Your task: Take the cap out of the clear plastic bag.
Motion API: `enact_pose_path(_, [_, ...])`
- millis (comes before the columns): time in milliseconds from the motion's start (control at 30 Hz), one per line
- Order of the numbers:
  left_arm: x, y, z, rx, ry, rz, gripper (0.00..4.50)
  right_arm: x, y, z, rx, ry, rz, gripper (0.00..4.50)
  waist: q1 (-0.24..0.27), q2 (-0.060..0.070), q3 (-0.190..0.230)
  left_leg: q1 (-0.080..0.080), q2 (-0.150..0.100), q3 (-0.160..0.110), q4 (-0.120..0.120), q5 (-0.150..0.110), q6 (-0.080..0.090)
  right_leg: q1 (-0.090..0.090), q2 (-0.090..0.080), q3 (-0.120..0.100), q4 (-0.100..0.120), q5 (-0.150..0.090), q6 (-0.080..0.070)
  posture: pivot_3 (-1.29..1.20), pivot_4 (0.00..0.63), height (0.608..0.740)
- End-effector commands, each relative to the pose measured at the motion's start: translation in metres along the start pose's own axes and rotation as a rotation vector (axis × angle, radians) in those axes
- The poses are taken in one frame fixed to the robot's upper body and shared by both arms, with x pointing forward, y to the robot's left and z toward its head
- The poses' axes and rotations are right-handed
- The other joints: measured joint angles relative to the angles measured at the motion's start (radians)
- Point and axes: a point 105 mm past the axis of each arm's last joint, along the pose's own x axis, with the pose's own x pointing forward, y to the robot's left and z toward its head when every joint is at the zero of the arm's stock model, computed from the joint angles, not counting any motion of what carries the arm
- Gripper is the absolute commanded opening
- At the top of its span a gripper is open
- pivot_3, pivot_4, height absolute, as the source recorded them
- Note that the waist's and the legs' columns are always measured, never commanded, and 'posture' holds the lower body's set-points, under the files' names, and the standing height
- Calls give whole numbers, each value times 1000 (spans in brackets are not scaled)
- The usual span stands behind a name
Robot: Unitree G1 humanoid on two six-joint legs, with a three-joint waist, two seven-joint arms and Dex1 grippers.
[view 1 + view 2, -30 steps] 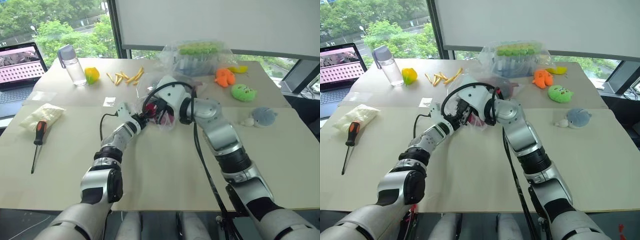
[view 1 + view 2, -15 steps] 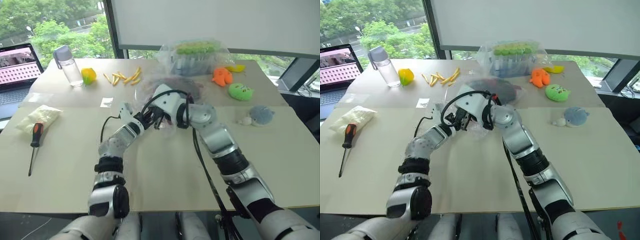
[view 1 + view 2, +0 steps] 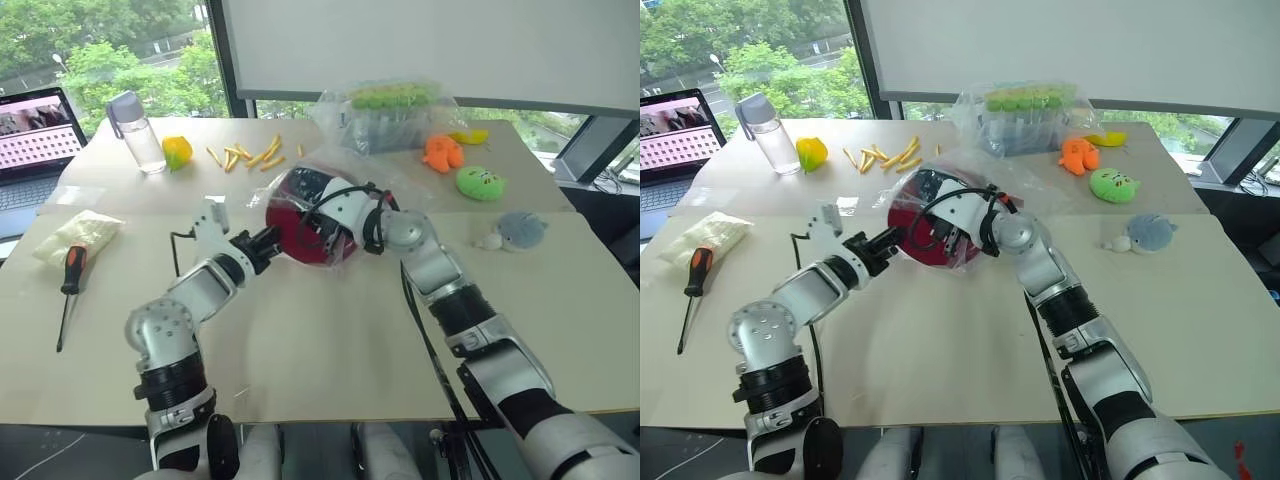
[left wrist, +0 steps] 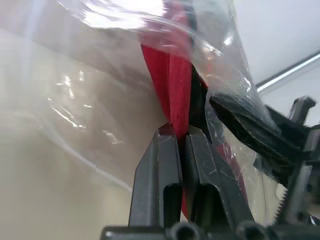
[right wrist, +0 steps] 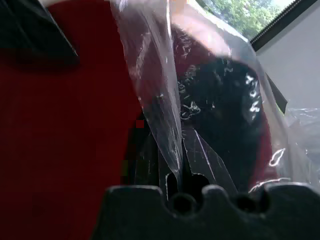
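Left eye view, from the left: a laptop point(image 3: 35, 130) with an unreadable pink screen, a screwdriver point(image 3: 72, 290), and a bottle point(image 3: 140, 130) carrying no legible label sit on the worktop point(image 3: 330, 360). At centre, the left end effector point(image 3: 268, 240) pinches the red brim of the cap point(image 3: 300, 225). The cap is mid-worktop, partly inside the clear plastic bag point(image 3: 350, 175), whose film the right end effector point(image 5: 172, 172) clamps. Behind, another bag holds a green-filled tray point(image 3: 395, 115).
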Motion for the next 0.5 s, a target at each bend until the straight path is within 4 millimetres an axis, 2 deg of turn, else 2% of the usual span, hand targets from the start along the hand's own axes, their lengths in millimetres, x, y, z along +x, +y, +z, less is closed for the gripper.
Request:
enact_pose_path(33, [-21,-28,12,102,3,-114,30,-2,-9,-3,-55,-7,-29,0,0,0,0,0,0,0,0,0,0,0,0,0,0,0,0,0,150,740])
enact_pose_path(133, [-36,-26,11,184,45,-98,30,0,-7,-9,-60,1,-20,0,-2,0,0,0,0,0,0,0,0,0,0,0,0,0,0,0,150,740])
enact_pose_path(233, [-54,-24,21,227,44,-97,30,1,-7,-17,-79,20,-22,0,-5,0,0,0,0,0,0,0,0,0,0,0,0,0,0,0,150,740])
enact_pose_path(433, [-81,-36,28,430,177,-188,30,2,-12,-26,-93,35,-25,0,-2,0,0,0,0,0,0,0,0,0,0,0,0,0,-1,0,150,740])
enact_pose_path(500, [-100,-34,45,385,132,-249,30,1,-15,-29,-101,40,-26,0,-3,0,0,0,0,0,0,0,0,0,0,0,0,0,-1,0,150,740])
